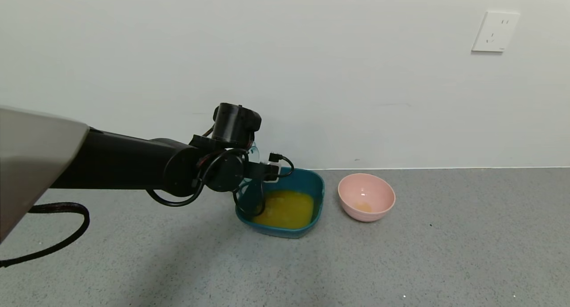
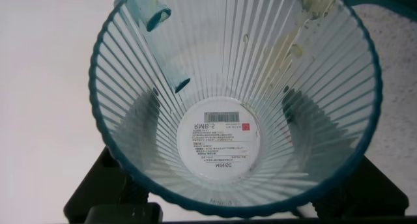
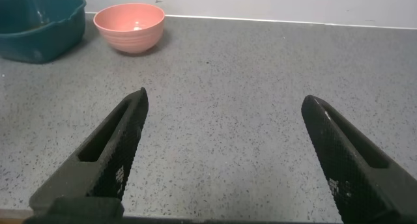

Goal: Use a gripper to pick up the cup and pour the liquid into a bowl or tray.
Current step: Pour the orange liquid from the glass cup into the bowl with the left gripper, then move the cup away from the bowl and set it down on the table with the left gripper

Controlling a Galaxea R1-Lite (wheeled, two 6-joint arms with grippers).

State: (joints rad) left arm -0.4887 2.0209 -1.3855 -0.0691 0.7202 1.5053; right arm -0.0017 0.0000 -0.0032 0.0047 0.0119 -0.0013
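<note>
i'm seeing my left gripper (image 1: 254, 164) hanging over the 9 o'clock rim of the teal dish (image 1: 317, 184), clamped around the ribbed cup (image 2: 234, 100), which is tipped toward the dish. from the left wrist, i'm looking straight into the cup: it's drained, with only yellowish streaks on its wall. the orange liquid (image 1: 287, 209) is pooling in the dish. the pink bowl (image 1: 366, 196) is sitting just beside the dish at 3 o'clock, holding a small orange puddle. my right gripper (image 3: 225, 152) is idling with fingers spread wide above the grey table (image 3: 247, 87), well apart from both vessels.
</note>
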